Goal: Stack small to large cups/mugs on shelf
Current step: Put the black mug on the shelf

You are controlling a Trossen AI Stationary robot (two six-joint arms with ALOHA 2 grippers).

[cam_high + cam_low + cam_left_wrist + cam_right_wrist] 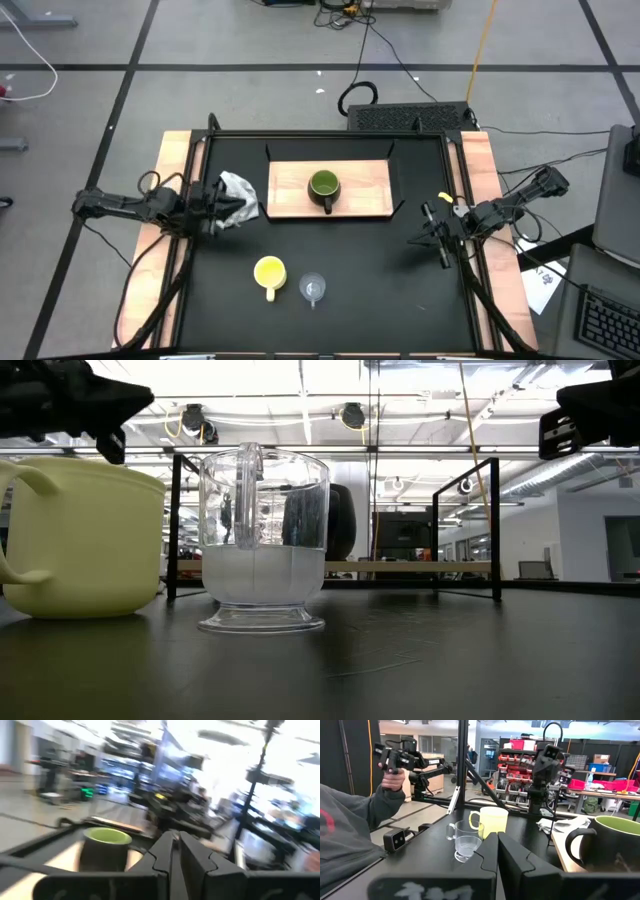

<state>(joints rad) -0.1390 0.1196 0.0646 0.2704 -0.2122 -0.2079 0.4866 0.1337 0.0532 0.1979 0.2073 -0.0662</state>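
Observation:
The olive-green mug (pixel 324 186) stands upright on the light-wood shelf (pixel 375 190) at the table's far middle. The yellow mug (pixel 269 273) and the clear glass cup (pixel 313 288) stand side by side on the black table near its front edge, the glass to the right. My left gripper (pixel 232 212) hovers shut by the table's left edge, with nothing between its fingers (pixel 186 851). My right gripper (pixel 432 236) hovers shut at the right edge, also holding nothing (pixel 497 845). Both are far from the mugs.
A grey-white cloth wad (pixel 238 190) lies just left of the shelf, close to my left gripper. Pale wooden planks (pixel 172 170) and dark frame posts (pixel 173 525) border the table. In the right wrist view a person's grey sleeve (pixel 350 820) shows beyond the table's near side.

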